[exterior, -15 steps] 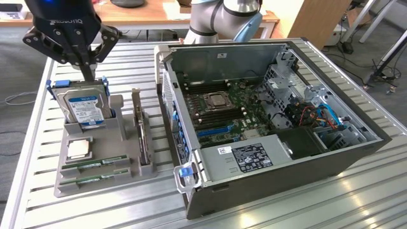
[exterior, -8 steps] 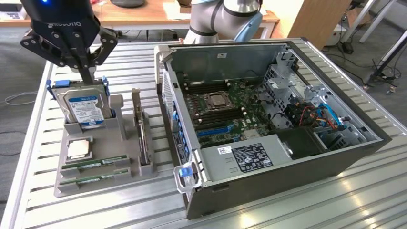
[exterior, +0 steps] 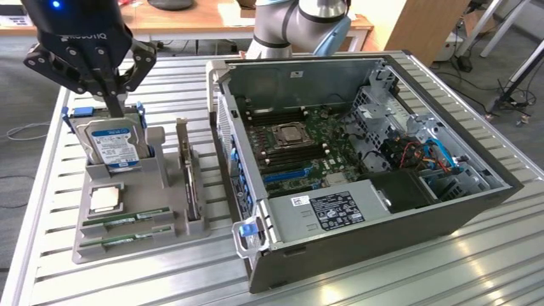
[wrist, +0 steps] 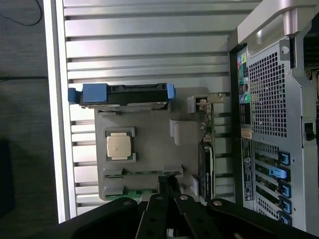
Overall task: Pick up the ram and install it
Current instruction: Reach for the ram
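The pincer [exterior: 114, 108] is fully closed and empty, hovering above the hard drive [exterior: 111, 143] end of the grey fixture tray [exterior: 191, 229]. Two ram sticks [exterior: 126, 218] stand edge-up in slots at the tray's other end, likely presenting their top edges for grasping.

2 green ram sticks [exterior: 126, 217] standing edge-up.

Bright, even room light over the slatted tabletop [exterior: 476, 268], pale glare streaks on its metal near the exterior view's right, computer case [exterior: 383, 242] interior in soft shadow, wrist view dimmer, tabletop edge blown white, claw [wrist: 168, 182] a dark silhouette
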You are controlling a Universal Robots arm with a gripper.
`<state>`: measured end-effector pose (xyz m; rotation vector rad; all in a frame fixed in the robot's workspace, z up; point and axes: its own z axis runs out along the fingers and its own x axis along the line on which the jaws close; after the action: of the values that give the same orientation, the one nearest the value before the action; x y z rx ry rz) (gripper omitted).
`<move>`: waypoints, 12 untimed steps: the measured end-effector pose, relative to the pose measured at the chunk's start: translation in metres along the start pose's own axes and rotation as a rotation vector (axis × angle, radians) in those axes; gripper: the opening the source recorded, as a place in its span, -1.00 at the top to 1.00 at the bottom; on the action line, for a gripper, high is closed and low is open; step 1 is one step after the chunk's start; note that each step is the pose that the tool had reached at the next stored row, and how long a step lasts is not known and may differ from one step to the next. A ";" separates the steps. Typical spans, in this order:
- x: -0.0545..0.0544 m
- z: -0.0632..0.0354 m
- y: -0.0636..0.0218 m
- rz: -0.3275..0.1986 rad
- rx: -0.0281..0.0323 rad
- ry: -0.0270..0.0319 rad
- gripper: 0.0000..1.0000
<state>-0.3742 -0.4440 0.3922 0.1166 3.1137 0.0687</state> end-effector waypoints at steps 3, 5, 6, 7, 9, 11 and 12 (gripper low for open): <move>0.000 -0.0001 -0.0030 0.000 -0.0001 0.0000 0.79; 0.000 -0.0002 -0.0048 0.000 -0.0001 0.0000 0.79; 0.000 -0.0002 -0.0057 0.000 -0.0001 -0.0001 0.79; 0.000 -0.0003 -0.0068 0.000 -0.0001 0.0000 0.79; 0.001 -0.0004 -0.0086 0.000 -0.0001 0.0000 0.79; 0.001 -0.0004 -0.0104 0.000 -0.0001 0.0000 0.79; 0.001 -0.0005 -0.0111 0.000 -0.0001 -0.0001 0.79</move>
<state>-0.3759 -0.4550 0.3922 0.1166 3.1137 0.0689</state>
